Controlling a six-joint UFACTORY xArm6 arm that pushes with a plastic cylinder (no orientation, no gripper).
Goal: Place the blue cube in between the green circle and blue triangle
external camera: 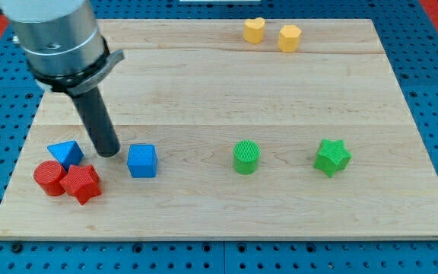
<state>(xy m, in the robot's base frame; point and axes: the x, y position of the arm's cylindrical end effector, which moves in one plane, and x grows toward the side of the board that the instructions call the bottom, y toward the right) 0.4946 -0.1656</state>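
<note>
The blue cube [142, 160] sits on the wooden board at the lower left. The blue triangle [65, 153] lies further left, and the green circle [245, 157] stands to the cube's right, near the board's middle. My tip [109, 153] rests on the board between the blue triangle and the blue cube, just left of the cube with a small gap. The rod rises up and to the left from the tip to the arm's grey body.
A red circle [49, 177] and a red star [81, 183] sit below the blue triangle, touching each other. A green star [332, 157] lies at the right. A yellow heart [254, 30] and a yellow hexagon [289, 37] sit at the top edge.
</note>
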